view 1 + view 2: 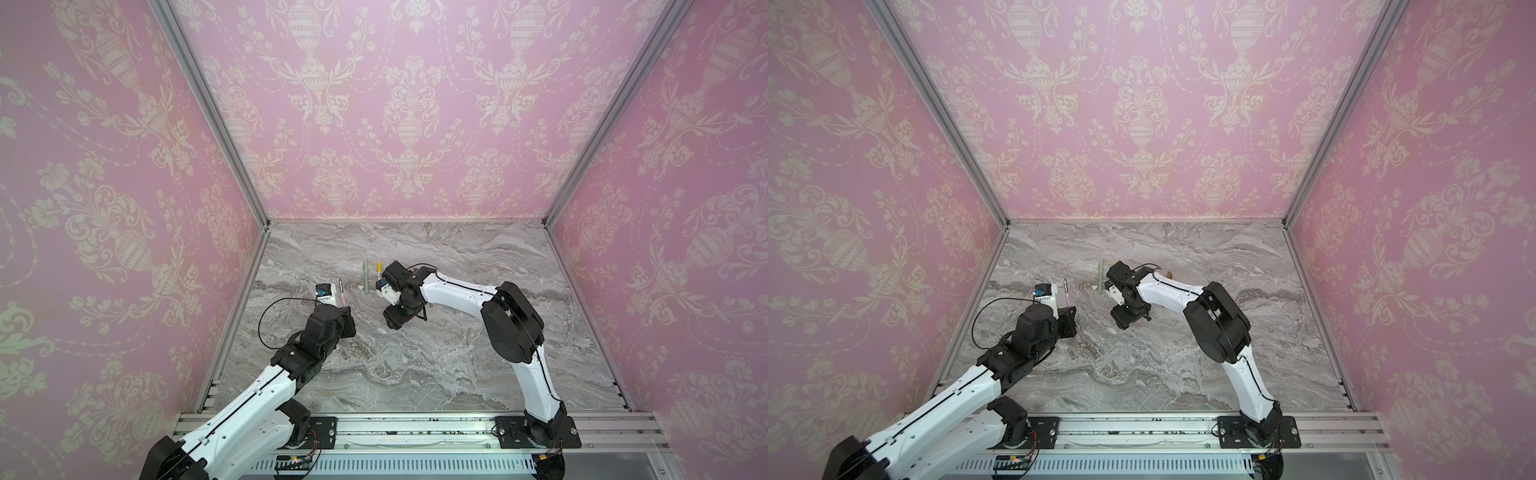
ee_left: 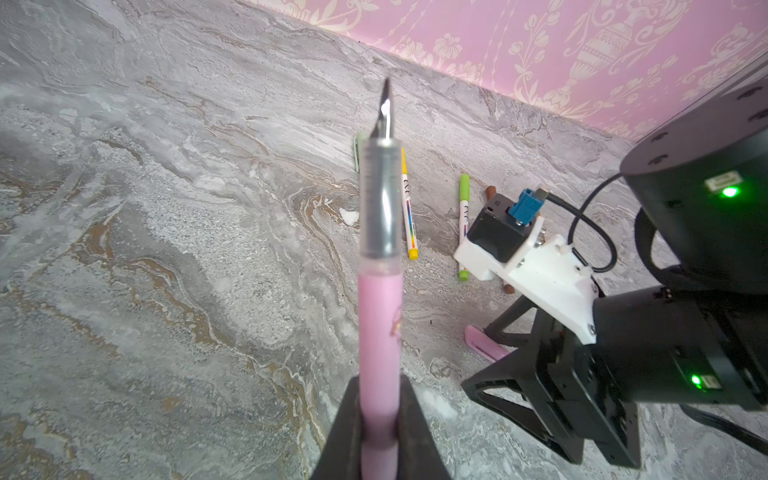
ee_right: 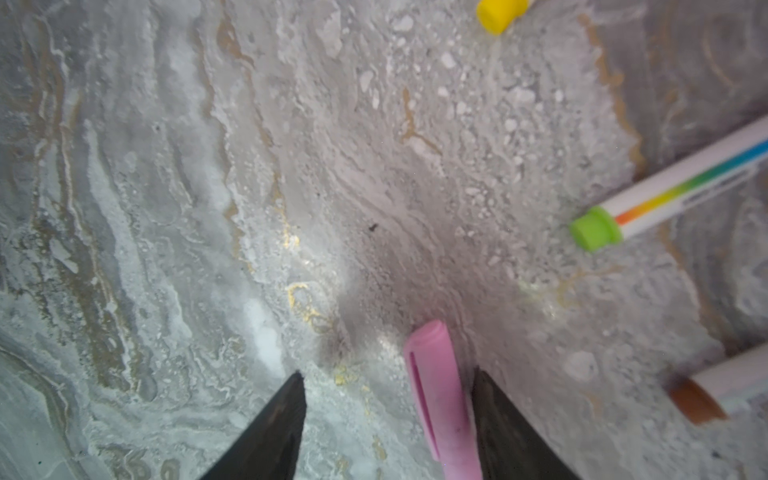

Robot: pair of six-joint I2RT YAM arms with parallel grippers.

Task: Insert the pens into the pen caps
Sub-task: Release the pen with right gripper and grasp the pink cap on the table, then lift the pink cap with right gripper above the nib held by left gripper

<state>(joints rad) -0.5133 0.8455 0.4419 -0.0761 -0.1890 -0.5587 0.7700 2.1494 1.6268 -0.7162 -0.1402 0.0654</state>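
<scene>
Left wrist view: left tool [image 2: 380,384] clamps one pink pen [image 2: 380,316]; right tool [image 2: 473,357] gapes astride one pink cap [image 2: 484,345].

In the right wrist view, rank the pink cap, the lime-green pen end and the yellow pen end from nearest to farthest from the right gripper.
1. pink cap: lies on the table between the open fingers of the right gripper, close against one of them.
2. lime-green pen end: off to one side, ahead of the fingers.
3. yellow pen end: farthest ahead, at the edge of the view.
</scene>
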